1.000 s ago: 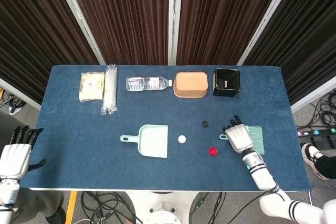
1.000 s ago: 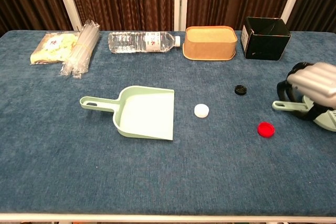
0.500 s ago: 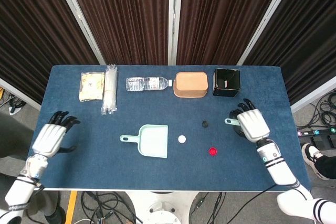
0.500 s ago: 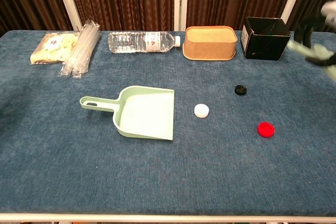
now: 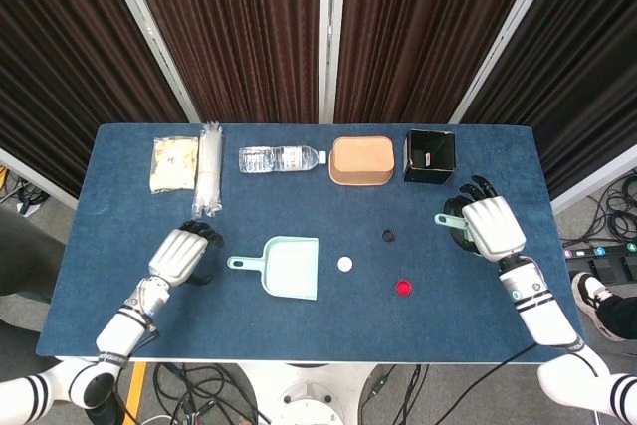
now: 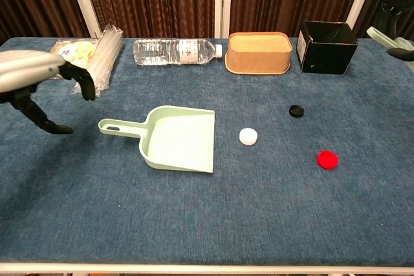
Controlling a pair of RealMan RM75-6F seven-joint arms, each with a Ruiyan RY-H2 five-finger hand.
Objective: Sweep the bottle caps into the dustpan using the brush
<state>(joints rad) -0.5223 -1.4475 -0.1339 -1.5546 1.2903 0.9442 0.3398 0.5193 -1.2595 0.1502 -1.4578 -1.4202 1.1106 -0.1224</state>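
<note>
Three bottle caps lie on the blue cloth-covered table [image 5: 129, 306]: a white bottle cap [image 5: 344, 264] just right of the pale green plastic dustpan [image 5: 289, 268], a small black bottle cap [image 5: 389, 236] further right and a little farther back, and a red bottle cap [image 5: 403, 287] nearer the front edge. All three sit well apart from either hand. The dustpan lies flat mid-table, its handle pointing left. The left hand [image 5: 179, 255] hovers just left of that handle, fingers spread and curved downward, holding nothing and not touching the pan. Over at the right side, the right hand [image 5: 491, 227] is wrapped around the pale green brush [image 5: 448, 220], whose handle end pokes out to the left of the fingers; the bristles are hidden. Along the far edge stand a packet of snacks [image 5: 173, 163], a bundle of clear plastic sleeves [image 5: 208, 168], a clear water bottle lying on its side [image 5: 280, 158], a tan oval container [image 5: 363, 161] and a black open box [image 5: 430, 155].
</note>
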